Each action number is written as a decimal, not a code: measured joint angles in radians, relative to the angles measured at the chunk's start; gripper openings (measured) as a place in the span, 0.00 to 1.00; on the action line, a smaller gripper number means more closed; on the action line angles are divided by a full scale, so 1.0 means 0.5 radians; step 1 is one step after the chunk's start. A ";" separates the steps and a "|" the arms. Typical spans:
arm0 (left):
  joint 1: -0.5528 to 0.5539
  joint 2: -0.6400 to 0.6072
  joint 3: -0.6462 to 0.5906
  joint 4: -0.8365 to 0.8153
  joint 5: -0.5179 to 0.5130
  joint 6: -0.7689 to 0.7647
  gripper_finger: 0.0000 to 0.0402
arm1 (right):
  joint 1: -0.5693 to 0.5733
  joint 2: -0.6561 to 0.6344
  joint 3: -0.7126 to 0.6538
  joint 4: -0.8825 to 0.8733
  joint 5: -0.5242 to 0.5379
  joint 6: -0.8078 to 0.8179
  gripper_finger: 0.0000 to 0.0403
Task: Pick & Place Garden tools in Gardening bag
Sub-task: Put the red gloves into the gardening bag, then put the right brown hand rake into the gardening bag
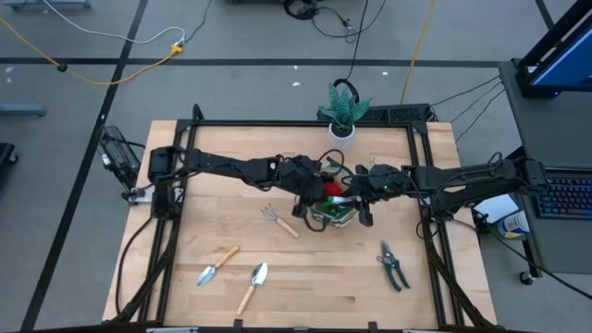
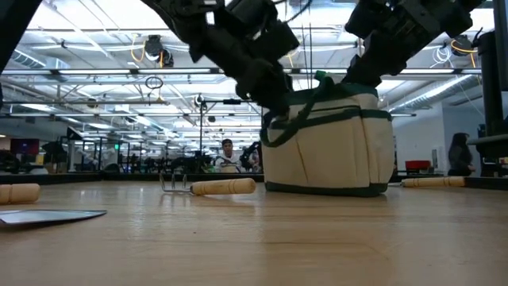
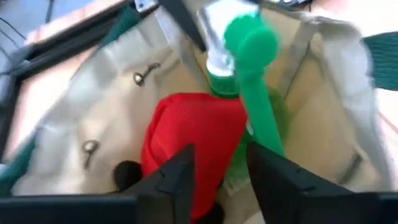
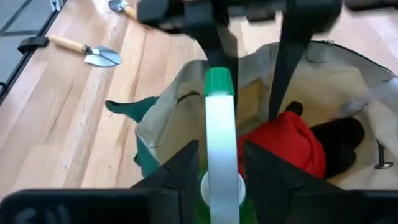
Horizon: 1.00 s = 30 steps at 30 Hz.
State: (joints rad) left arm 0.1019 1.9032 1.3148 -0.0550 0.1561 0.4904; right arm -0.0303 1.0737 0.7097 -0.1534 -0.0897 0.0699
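The tan gardening bag (image 1: 335, 215) stands upright on its base at the table's middle, mouth open. Inside lie a red-and-black piece (image 3: 193, 137) and a green round piece (image 3: 249, 40) on a white-and-green tube (image 4: 219, 137), which leans up out of the mouth. My left gripper (image 3: 217, 180) hangs open over the red piece, clear of it. My right gripper (image 4: 219, 168) comes from the right, open, one finger on either side of the tube. A hand rake (image 1: 277, 220), two trowels (image 1: 217, 265) (image 1: 252, 285) and pruning shears (image 1: 393, 265) lie flat on the table. My right gripper has the white part of the tube (image 4: 219, 146) between its two fingers, which lie across it, slanting down from the table's right. A thin gap seems to show on each side, and I cannot tell whether a finger touches it. The tube's lower end is in the bag.
A green plant in a white pot (image 1: 344, 111) stands at the far edge behind the bag. The rake lies just left of the bag, the trowels near the front edge, the shears at the front right. Both arms meet over the bag's mouth.
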 joint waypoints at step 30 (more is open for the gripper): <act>-0.200 -0.874 0.008 -1.163 -0.604 -0.218 0.46 | -0.001 -0.302 0.004 0.211 0.028 0.046 0.41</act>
State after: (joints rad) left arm 0.0020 1.4661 1.3190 -0.6366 -0.1456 0.3816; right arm -0.0307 0.9227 0.7117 -0.0482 -0.0756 0.0928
